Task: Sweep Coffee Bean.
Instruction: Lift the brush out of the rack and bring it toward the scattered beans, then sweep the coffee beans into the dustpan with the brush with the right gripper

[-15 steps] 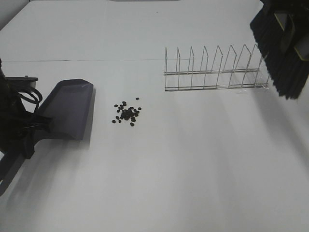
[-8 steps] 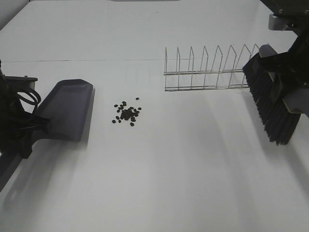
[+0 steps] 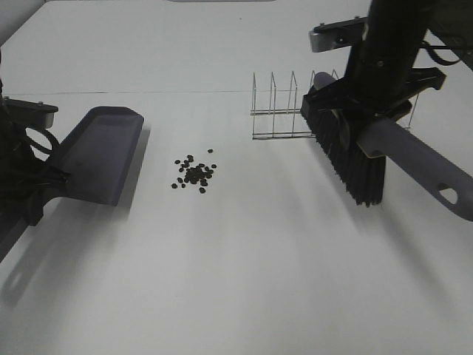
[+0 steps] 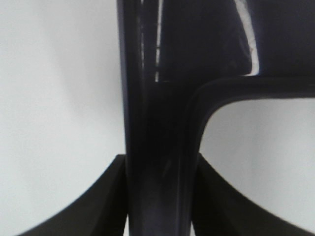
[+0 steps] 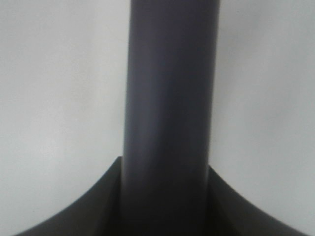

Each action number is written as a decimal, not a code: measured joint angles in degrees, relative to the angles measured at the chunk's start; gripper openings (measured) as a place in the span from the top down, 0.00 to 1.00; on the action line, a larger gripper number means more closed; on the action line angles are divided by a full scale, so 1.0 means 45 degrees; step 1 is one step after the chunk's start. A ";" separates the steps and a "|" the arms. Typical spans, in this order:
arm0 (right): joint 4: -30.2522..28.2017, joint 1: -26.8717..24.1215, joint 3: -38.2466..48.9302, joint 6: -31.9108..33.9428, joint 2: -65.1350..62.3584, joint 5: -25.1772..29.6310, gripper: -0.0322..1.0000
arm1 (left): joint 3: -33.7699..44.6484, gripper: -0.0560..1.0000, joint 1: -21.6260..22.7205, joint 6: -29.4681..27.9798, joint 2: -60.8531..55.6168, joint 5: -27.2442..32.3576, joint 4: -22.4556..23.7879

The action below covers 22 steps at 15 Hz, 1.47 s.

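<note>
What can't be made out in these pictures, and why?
Exterior high: wire rack right end, mostly hidden behind the right gripper and arm.
Exterior high: coffee beans too small and clustered to count.
Left wrist: dustpan mouth cut off by the frame.
Right wrist: bristles out of frame; only the handle shows.

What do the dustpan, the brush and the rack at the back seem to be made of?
The dustpan: probably moulded plastic, dark grey and glossy. Bright reflection streaks run along its handle in the left wrist view.
The brush: matte black bristles, likely synthetic fibre. The smooth grey handle looks like plastic, though this is uncertain.
The wire rack: thin silvery metal wire, shiny, with an open see-through frame.
</note>
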 joint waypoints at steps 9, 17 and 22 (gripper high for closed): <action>-0.0840 0.2063 -0.4826 0.0102 0.4698 0.1057 0.64 | -0.1299 0.63 -0.1095 -0.0560 0.1833 0.0127 0.0420; 0.0904 0.2674 -0.7334 -0.0369 0.6748 0.1108 0.64 | -0.2165 0.63 -0.1299 -0.0560 0.3107 0.0853 0.0025; 0.3680 0.2674 -0.7372 -0.0726 0.7474 0.0191 0.64 | -0.2190 0.63 -0.1299 -0.0522 0.3170 0.1006 -0.0115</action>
